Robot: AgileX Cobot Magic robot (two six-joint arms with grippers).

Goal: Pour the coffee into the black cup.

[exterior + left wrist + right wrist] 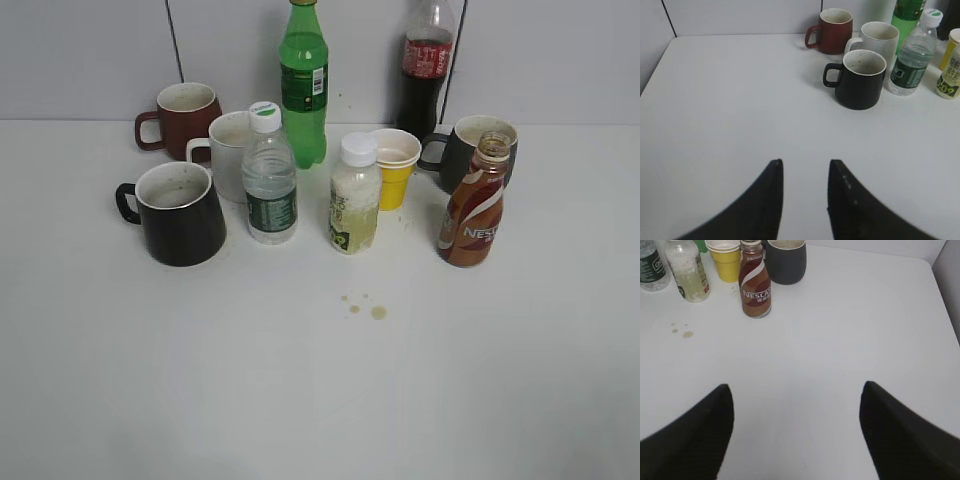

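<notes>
Ten containers stand on the white table [320, 400]: four mugs, one paper cup and five bottles. The black cup [178, 213] stands front left with its mouth up and its handle toward the left edge. Just behind it are a white mug [228, 152] and, farther back, a brown-red mug [182, 118]. The fourth mug, a dark grey one [470, 148], stands at the back right.

The coffee bottle [473, 205], brown with a Nescafé label and no cap on its neck, stands upright just in front of the dark grey mug, well apart from the black cup. Between them are a clear water bottle [269, 178] with a white cap, a pale juice bottle [354, 195] with a white cap, and a yellow paper cup [395, 167]. A green soda bottle [303, 85] and a cola bottle [424, 65] stand at the back wall. A few brown drops [365, 304] lie on the table in front of the juice bottle.

The left gripper [805, 192] hovers over bare table with a narrow gap between its fingers, holding nothing. The right gripper [797, 427] is spread wide, also holding nothing.
</notes>
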